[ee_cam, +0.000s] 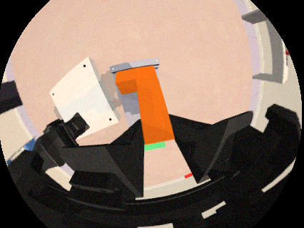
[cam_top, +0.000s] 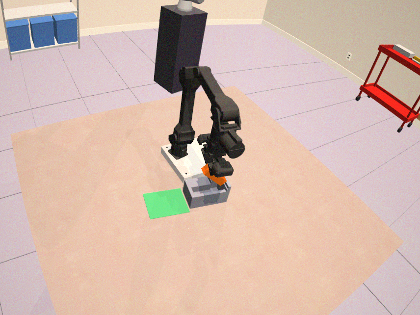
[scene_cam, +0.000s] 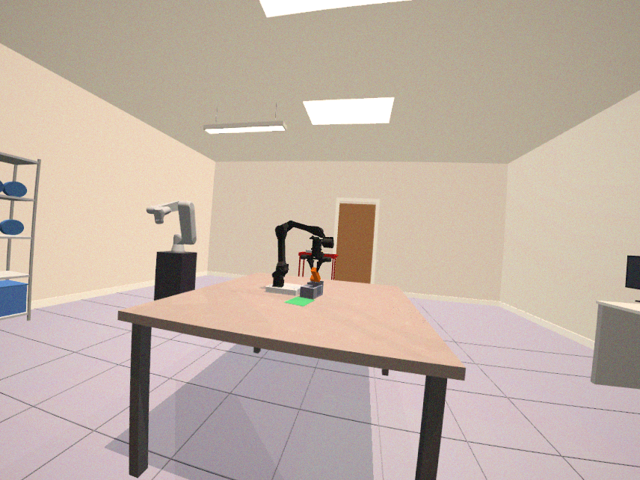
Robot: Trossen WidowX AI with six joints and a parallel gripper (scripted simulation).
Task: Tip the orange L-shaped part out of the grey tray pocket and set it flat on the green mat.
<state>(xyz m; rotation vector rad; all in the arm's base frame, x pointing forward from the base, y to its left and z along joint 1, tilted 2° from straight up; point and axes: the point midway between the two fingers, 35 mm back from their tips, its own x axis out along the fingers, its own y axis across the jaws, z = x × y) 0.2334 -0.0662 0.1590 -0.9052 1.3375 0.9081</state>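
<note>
The orange L-shaped part [cam_top: 217,177] [scene_cam: 315,276] [ee_cam: 154,103] is raised over the grey tray [cam_top: 208,199] [scene_cam: 308,292] [ee_cam: 135,65] and tilted. My gripper [cam_top: 211,169] [scene_cam: 315,268] [ee_cam: 154,120] is shut on the sides of its plain end, and its L-shaped end points away from the fingers, low over the tray's far right side in the top view. Whether that end still touches the tray I cannot tell. Part of the pocket shows beneath the part. The green mat [cam_top: 166,203] [scene_cam: 300,300] [ee_cam: 155,146] lies flat on the table beside the tray, with nothing on it.
The arm's white base plate [cam_top: 184,166] [scene_cam: 282,289] [ee_cam: 85,97] stands right behind the tray. The tabletop [cam_top: 135,257] [scene_cam: 289,330] [ee_cam: 200,53] runs around the tray and mat. A red cart [cam_top: 383,98] and a dark pedestal [cam_top: 179,47] [scene_cam: 176,274] stand away from the table.
</note>
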